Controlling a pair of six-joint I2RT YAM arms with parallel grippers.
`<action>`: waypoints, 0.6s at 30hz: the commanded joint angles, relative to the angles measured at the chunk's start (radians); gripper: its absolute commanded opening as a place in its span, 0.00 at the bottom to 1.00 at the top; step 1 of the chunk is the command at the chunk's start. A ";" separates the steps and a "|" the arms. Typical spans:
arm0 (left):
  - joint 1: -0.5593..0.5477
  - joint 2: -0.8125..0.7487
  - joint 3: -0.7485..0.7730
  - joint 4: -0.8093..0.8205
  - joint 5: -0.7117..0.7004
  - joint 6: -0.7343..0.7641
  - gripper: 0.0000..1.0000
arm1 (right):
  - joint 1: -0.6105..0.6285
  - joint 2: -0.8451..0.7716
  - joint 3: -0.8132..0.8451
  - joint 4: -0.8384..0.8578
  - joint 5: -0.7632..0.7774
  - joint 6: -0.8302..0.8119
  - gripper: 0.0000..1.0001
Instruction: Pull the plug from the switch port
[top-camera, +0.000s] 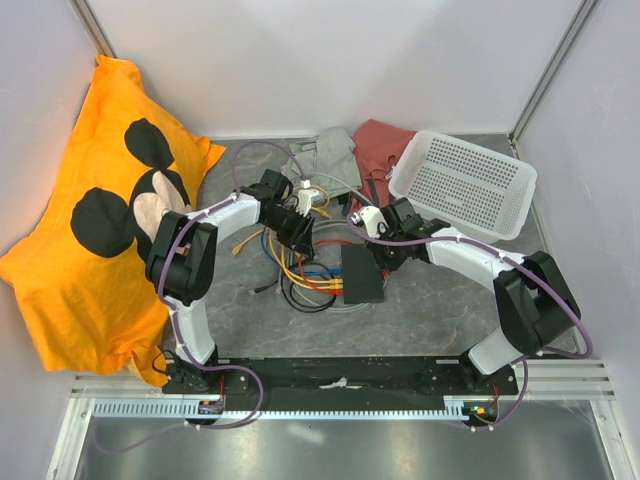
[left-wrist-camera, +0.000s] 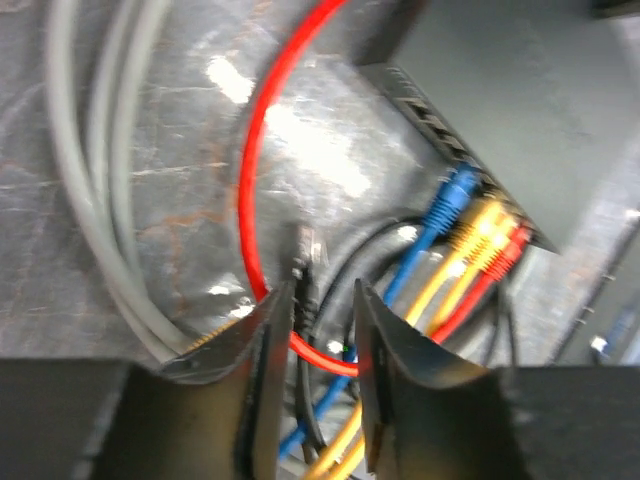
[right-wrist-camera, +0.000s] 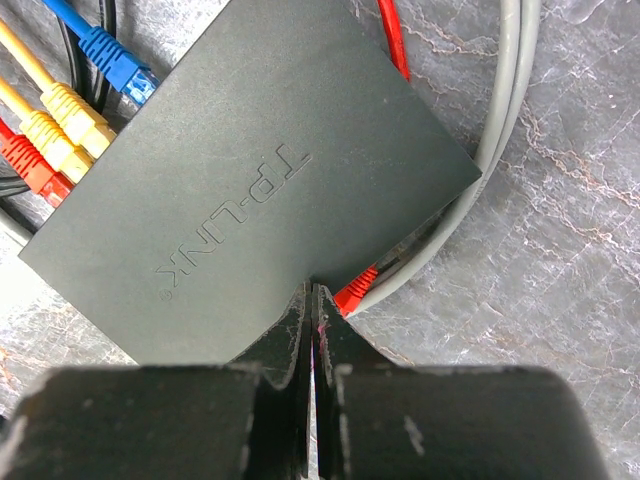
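The switch (top-camera: 361, 273) is a flat matte-black box lying on the table amid cables. In the left wrist view its port edge (left-wrist-camera: 470, 175) holds a blue plug (left-wrist-camera: 455, 190), yellow plugs (left-wrist-camera: 480, 232) and a red plug (left-wrist-camera: 510, 250); the sockets further along stand empty. A black plug (left-wrist-camera: 303, 245) on its black cable is out of the switch. It sits between the fingers of my left gripper (left-wrist-camera: 323, 292), leaning on the left finger with a gap to the right one; the jaws are open. My right gripper (right-wrist-camera: 315, 292) is shut, tips resting on the switch top (right-wrist-camera: 250, 170).
A tangle of red, blue, yellow and grey cables (top-camera: 300, 275) surrounds the switch. Another red plug (right-wrist-camera: 355, 293) pokes out beside my right fingertips. A white basket (top-camera: 463, 182) stands back right, an orange printed cloth (top-camera: 90, 220) lies left, and grey and red cloths (top-camera: 340, 150) lie behind.
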 joint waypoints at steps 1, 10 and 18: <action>0.012 -0.057 0.036 -0.032 0.196 -0.011 0.42 | -0.005 -0.004 -0.039 -0.072 0.068 -0.026 0.00; 0.005 -0.001 0.071 -0.021 0.326 -0.128 0.46 | -0.007 -0.006 -0.042 -0.069 0.068 -0.028 0.00; -0.043 0.031 0.034 0.040 0.242 -0.133 0.46 | -0.004 -0.012 -0.046 -0.064 0.071 -0.028 0.00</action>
